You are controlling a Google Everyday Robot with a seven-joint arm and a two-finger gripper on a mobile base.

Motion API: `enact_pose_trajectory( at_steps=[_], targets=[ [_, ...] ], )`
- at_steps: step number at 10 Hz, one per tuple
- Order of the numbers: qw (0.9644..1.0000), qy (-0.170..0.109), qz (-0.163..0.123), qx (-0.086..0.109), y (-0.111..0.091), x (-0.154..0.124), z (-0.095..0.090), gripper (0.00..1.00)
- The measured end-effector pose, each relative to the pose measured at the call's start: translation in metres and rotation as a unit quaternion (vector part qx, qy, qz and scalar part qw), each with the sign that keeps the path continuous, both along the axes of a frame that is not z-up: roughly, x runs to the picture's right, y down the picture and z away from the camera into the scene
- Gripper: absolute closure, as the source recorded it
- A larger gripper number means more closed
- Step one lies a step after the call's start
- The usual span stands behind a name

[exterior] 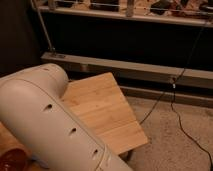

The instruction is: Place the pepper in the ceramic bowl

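My white arm [50,125] fills the left and lower part of the camera view and hides much of the wooden table [107,107]. The gripper is out of view. A glossy orange-red curved edge, the ceramic bowl [11,159], peeks out at the bottom left corner beside the arm. The pepper is hidden or out of view.
The table's right edge and near corner [142,142] drop to a speckled floor. A black cable [175,110] runs across the floor at the right. A metal rail and a dark shelf unit [125,65] stand behind the table.
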State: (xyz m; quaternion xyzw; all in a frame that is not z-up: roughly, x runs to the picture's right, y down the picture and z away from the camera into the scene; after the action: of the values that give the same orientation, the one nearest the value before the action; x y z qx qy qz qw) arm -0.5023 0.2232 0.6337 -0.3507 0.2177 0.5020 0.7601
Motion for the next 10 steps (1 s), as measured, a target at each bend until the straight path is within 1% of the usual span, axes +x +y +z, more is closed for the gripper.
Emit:
enact_pose_trajectory(
  at_steps=[1, 2, 4, 5, 7, 8, 9, 10],
  targets=[
    [1.0000, -0.003, 0.003, -0.006, 0.009, 0.004, -0.009, 1.00],
    [0.9999, -0.006, 0.005, -0.009, 0.016, 0.007, -0.013, 1.00],
    [0.9995, -0.023, 0.014, -0.014, 0.035, 0.013, -0.024, 1.00],
    [0.9992, -0.033, 0.016, -0.014, 0.043, 0.016, -0.026, 1.00],
    [0.9982, -0.057, 0.015, -0.008, 0.062, 0.027, -0.024, 1.00],
    [0.9979, -0.063, 0.013, -0.006, 0.069, 0.032, -0.022, 1.00],
    [0.9974, -0.072, 0.010, -0.005, 0.080, 0.040, -0.021, 0.98],
    [0.9971, -0.075, 0.006, -0.008, 0.088, 0.045, -0.019, 0.93]
  ],
)
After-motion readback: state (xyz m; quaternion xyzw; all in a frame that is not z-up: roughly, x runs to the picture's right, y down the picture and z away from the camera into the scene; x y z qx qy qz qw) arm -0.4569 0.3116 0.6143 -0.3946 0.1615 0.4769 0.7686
